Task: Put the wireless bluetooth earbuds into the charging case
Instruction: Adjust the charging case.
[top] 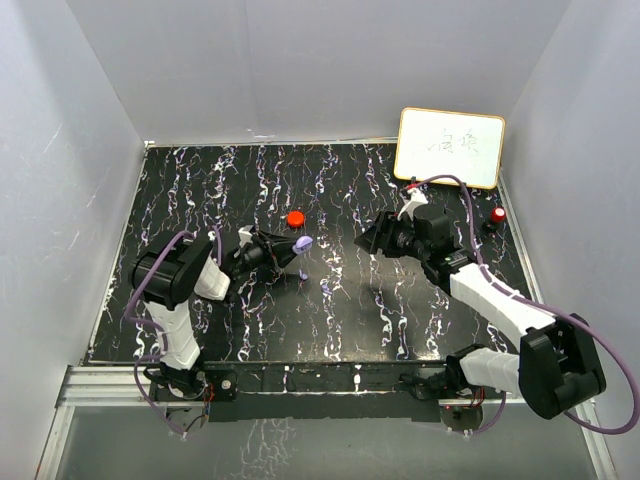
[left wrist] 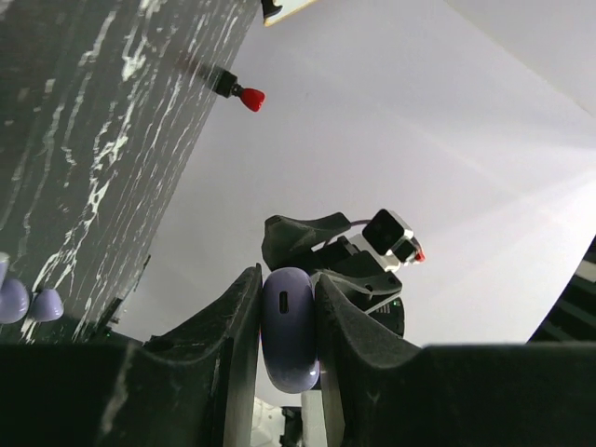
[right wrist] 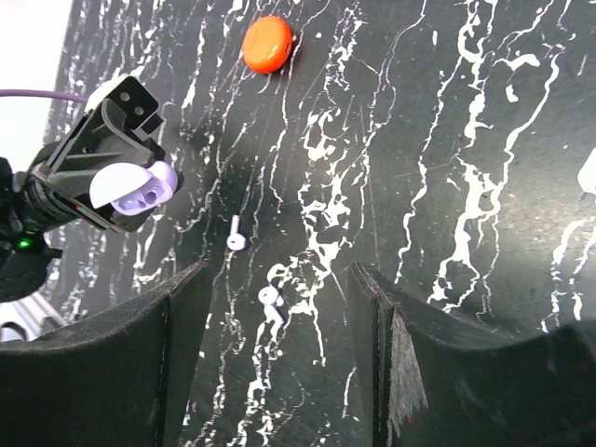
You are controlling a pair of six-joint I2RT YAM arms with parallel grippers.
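The purple charging case point(left wrist: 289, 340) is pinched on edge between the fingers of my left gripper point(left wrist: 289, 279), which is shut on it. In the right wrist view the case point(right wrist: 130, 191) shows with its lid open and a pale inside. Two small whitish-lavender earbuds lie on the black table: one earbud point(right wrist: 236, 233) just right of the case, the other earbud point(right wrist: 270, 298) below the gap of my right gripper point(right wrist: 279, 279). That gripper is open, empty and hangs above the table. From above, the left gripper point(top: 290, 247) and the right gripper point(top: 368, 238) face each other mid-table.
A red round case point(top: 295, 217) lies closed just behind the purple one. A whiteboard point(top: 450, 147) leans at the back right. A red-capped knob point(top: 497, 215) stands near the right edge. White walls enclose the black marbled table point(top: 200, 180).
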